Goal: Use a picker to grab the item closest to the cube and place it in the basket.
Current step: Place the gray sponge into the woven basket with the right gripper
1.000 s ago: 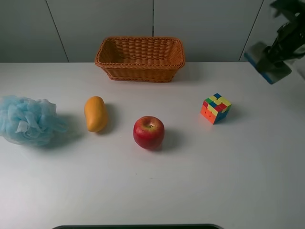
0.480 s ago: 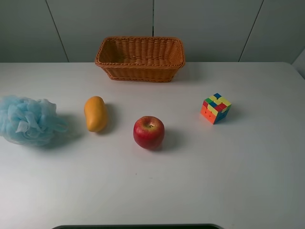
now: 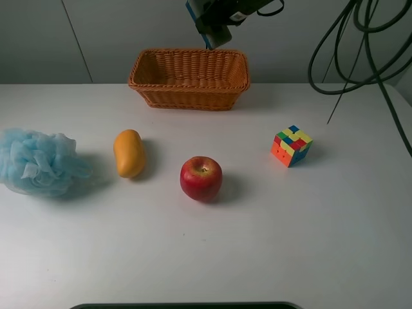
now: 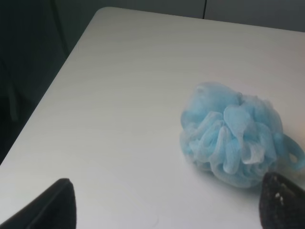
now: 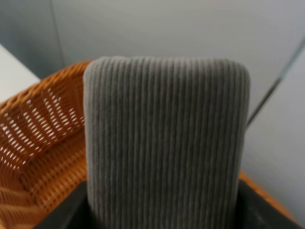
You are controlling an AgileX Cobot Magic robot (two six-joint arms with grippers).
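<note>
A white table (image 3: 309, 244) stands against grey wall panels (image 3: 129, 32). Only the high camera takes in the whole spread: a wicker basket (image 3: 188, 96) at the back, a multicoloured cube (image 3: 291, 145) to the right, and a red apple (image 3: 201, 178) near the middle, the item nearest the cube. A mango (image 3: 129, 153) and a blue bath puff (image 3: 35, 161) lie further left. The apple sits upright with its stem dimple facing up, and is too round to show a long axis. The right gripper (image 3: 215, 22) hangs above the basket's back rim, with black cables (image 3: 360, 45) looping off to its right. Whether its jaws are parted cannot be told: its wrist camera shows one ribbed grey pad (image 5: 167, 138) filling the view, with basket weave behind. The left gripper (image 4: 171, 207), outside the high view, appears in its own camera as two dark fingertips (image 4: 59, 205) spread wide, holding nothing, over the table near the puff.
</note>
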